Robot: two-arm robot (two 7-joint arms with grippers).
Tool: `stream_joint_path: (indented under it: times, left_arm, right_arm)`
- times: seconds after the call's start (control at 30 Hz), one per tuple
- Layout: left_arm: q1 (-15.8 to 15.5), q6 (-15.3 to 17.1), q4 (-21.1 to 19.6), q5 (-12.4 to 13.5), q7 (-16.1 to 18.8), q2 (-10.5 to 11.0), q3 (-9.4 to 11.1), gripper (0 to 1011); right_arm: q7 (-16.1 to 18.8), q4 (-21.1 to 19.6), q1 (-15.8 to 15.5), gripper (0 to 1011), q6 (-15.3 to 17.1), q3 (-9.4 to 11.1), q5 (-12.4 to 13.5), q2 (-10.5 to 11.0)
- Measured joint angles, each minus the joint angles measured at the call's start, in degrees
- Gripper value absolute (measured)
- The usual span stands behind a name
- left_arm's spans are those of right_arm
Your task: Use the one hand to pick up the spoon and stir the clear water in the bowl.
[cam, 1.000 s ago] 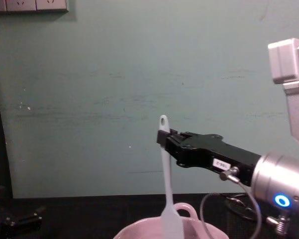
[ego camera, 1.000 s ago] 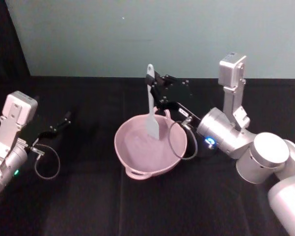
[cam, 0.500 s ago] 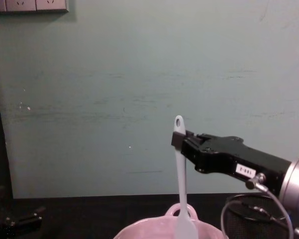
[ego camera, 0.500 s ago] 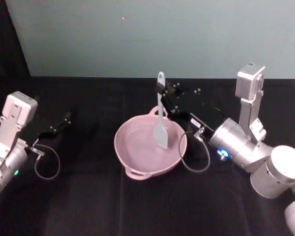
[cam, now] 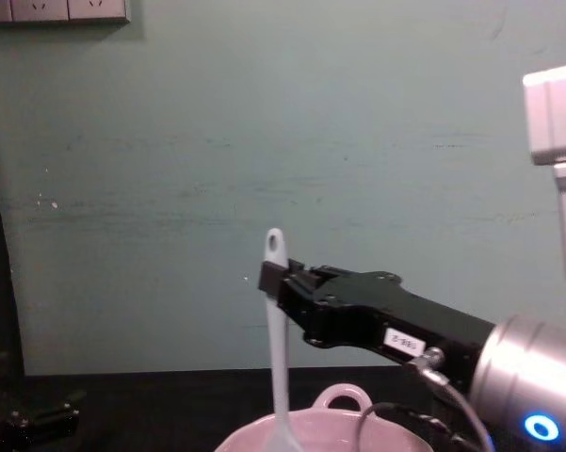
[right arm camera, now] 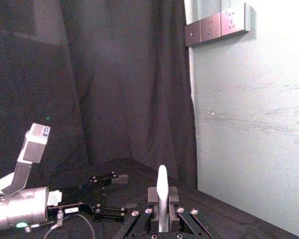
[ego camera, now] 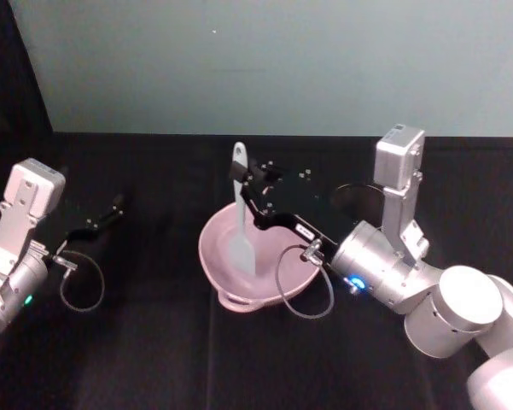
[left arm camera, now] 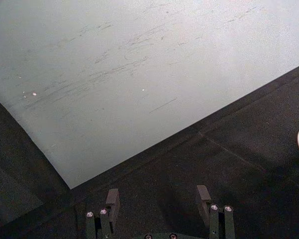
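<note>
Head: my black right gripper [ego camera: 243,184] clamps long white plastic spoon [ego camera: 239,229], blade inside wide pale pink ceramic bowl [ego camera: 207,249] near left rim, bare black table [ego camera: 154,342] around, left gripper [ego camera: 111,209] parked far left, left wrist: jaws spread, chest: spoon upright, I can't read white label [cam: 400,339]

Bowl [ego camera: 208,249] sits mid-desk [ego camera: 154,359]. Right gripper [ego camera: 244,188] comes in from the right above it, clamped on the spoon [ego camera: 241,243] handle. Its arm and the right cable loop [ego camera: 303,295] block the bowl's right half and right rim. Spoon stands upright in the left half, blade down inside. Left and near rims are open from above. Desk between bowl and left gripper [ego camera: 115,207] is bare. That gripper sits well apart, fingers spread, left cable loop [ego camera: 81,290] beside it. Front strip of desk is free. Wall [ego camera: 282,60] closes the far edge. Dark round object [ego camera: 356,198] sits behind the right arm.
</note>
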Motion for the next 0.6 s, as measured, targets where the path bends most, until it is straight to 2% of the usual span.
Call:
stream_joint_path:
  times: [0.27, 0.6]
  left_arm:
    - [0.0, 0.0, 0.0, 0.0, 0.0, 0.0, 0.0, 1011]
    - [0.0, 0.0, 0.0, 0.0, 0.0, 0.0, 0.0, 1011]
  right_arm:
    - [-0.1, 3.83, 2.94, 117, -0.13, -1.48, -1.15, -2.42]
    - [-0.93, 9.11, 6.82, 117, -0.87, -1.15, -2.1, -4.4]
